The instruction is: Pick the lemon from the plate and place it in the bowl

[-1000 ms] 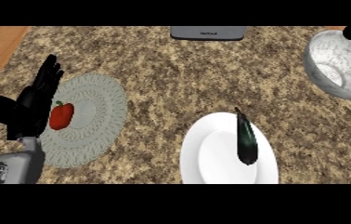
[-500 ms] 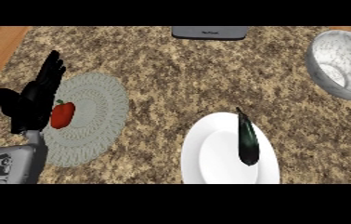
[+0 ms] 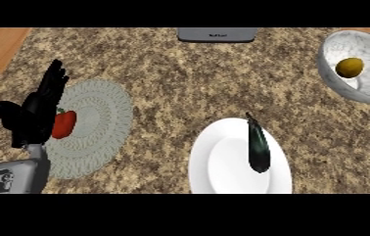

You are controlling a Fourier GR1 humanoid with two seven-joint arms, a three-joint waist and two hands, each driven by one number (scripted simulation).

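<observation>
— Where is the lemon [image 3: 350, 67]?
— In the grey bowl [image 3: 334, 71] at the counter's [image 3: 180, 83] right edge, near the far corner.
— And the white plate [image 3: 224, 166]?
— At the near edge, carrying a dark eggplant [image 3: 257, 147] only.
— The left hand [image 3: 36, 110]?
— Fingers straight, holding nothing, at the left edge of a round woven mat [image 3: 101, 122], just beside a red pepper [image 3: 63, 124] lying on it.
— The right hand?
— Not visible.

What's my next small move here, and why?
Probably just hold still: the lemon already lies in the bowl, and the plate carries only an eggplant. The left hand rests open beside the red pepper; I'd leave that untouched.
</observation>
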